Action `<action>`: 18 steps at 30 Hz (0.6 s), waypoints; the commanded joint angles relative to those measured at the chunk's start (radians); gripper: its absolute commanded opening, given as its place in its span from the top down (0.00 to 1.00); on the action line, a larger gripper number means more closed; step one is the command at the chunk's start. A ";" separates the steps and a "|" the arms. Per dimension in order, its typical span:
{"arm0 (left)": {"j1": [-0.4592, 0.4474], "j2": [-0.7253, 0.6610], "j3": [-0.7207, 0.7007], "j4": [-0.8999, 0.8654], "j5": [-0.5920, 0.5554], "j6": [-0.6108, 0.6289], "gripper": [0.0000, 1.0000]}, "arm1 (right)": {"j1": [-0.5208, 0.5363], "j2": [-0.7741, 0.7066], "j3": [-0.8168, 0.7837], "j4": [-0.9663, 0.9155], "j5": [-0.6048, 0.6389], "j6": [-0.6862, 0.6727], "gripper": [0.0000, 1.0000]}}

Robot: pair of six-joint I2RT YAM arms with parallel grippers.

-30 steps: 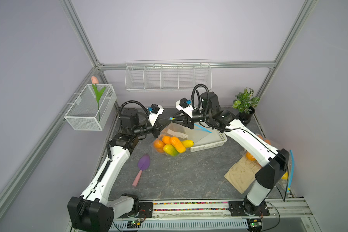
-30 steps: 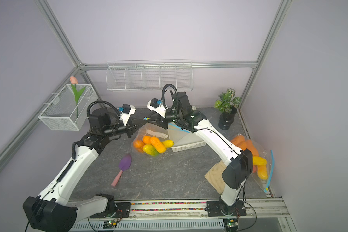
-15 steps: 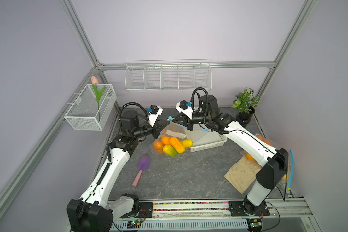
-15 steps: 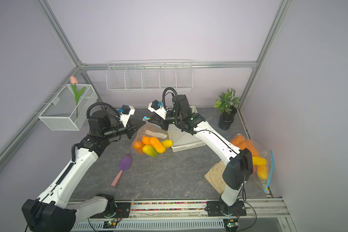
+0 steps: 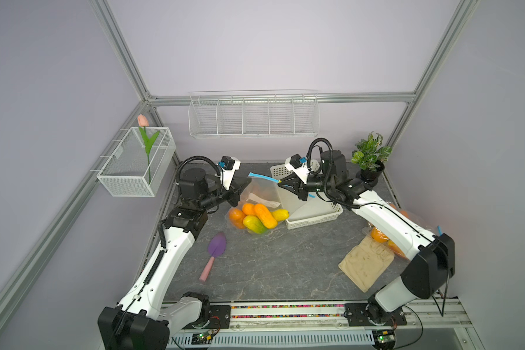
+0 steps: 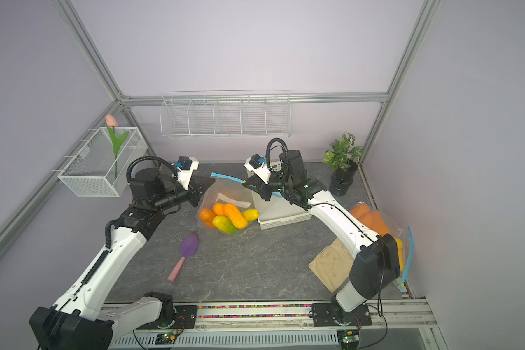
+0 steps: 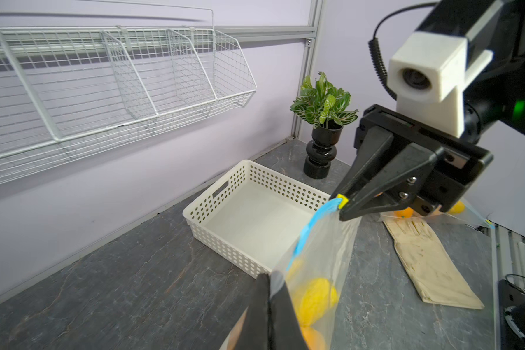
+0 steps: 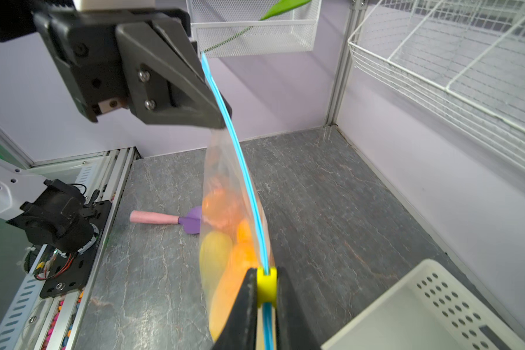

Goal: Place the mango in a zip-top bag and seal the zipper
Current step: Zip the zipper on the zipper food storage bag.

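Two end effectors: the left end effector (image 5: 245,183) is pressed together on a top corner of the clear plastic zip-top bag (image 5: 264,191). The right end effector (image 8: 266,274) pinches the small yellow slider (image 8: 266,288) on the bag's blue zipper strip (image 8: 240,169).
Mango: a heap of orange, yellow and green mangoes (image 5: 259,216) lies inside the bag.
Bag: it sits about 11 o'clock from the middle of the grey stone-look counter (image 5: 270,263) in both top views. Its mouth is lifted and stretched between the two arms. A white perforated plastic basket (image 7: 222,242) sits at its 3 o'clock.
Done: filling looks finished, since I see no loose mango on the counter.
Left: the seal. Running the slider along the strip is, I judge, the step in hand.
Hard to tell: whether the track between the two grips is already meshed, and whether the bag's bottom rests on the counter.
Hidden: a second bag of fruit (image 6: 373,219) at 4 o'clock is half covered by the right arm.
Cut off: the base of the left fingers in the left wrist view.
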State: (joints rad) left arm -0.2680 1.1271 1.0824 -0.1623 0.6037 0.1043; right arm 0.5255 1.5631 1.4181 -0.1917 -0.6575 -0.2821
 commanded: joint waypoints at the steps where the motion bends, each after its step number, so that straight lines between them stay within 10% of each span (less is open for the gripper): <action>1: 0.019 -0.023 0.022 0.047 -0.167 -0.043 1.00 | -0.064 -0.064 -0.063 0.024 0.050 0.051 0.86; 12: 0.030 0.012 0.047 0.069 -0.358 -0.130 1.00 | -0.175 -0.143 -0.218 0.077 0.063 0.146 0.83; 16: 0.031 0.033 0.040 0.112 -0.374 -0.170 1.00 | -0.167 -0.124 -0.187 0.119 -0.021 0.185 0.69; 18: 0.031 0.054 0.042 0.136 -0.451 -0.217 1.00 | -0.165 -0.138 -0.159 0.090 -0.034 0.182 0.42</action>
State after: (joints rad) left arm -0.2420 1.1606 1.0977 -0.1081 0.2554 -0.0456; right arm 0.3573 1.4361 1.2236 -0.1143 -0.6384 -0.1261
